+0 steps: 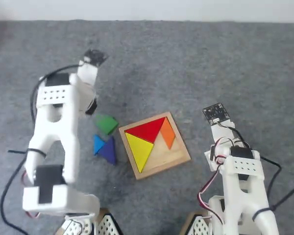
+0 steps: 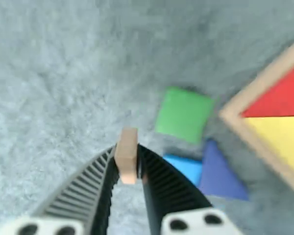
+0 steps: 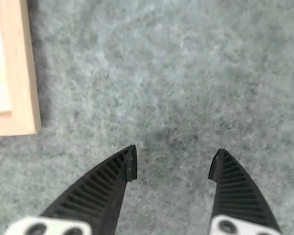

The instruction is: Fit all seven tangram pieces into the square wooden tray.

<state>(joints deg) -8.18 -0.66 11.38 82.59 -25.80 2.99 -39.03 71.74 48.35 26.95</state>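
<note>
left pincer [image 2: 128, 166] clamps tan piece [image 2: 126, 147], lower centre | I judge it light, stiff: grip faces | right pincer [image 3: 176, 156] apart

Left fingers [image 2: 90, 188] pinched, right fingers [image 3: 108, 188] apart.

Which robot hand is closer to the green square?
Left. The left gripper, holding a tan piece, hangs right beside the green square. The right gripper sits over bare carpet on the far side of the wooden tray.

Grey table [image 1: 196, 63]: tray [image 1: 163, 168], loose pieces [image 1: 106, 124]
</note>
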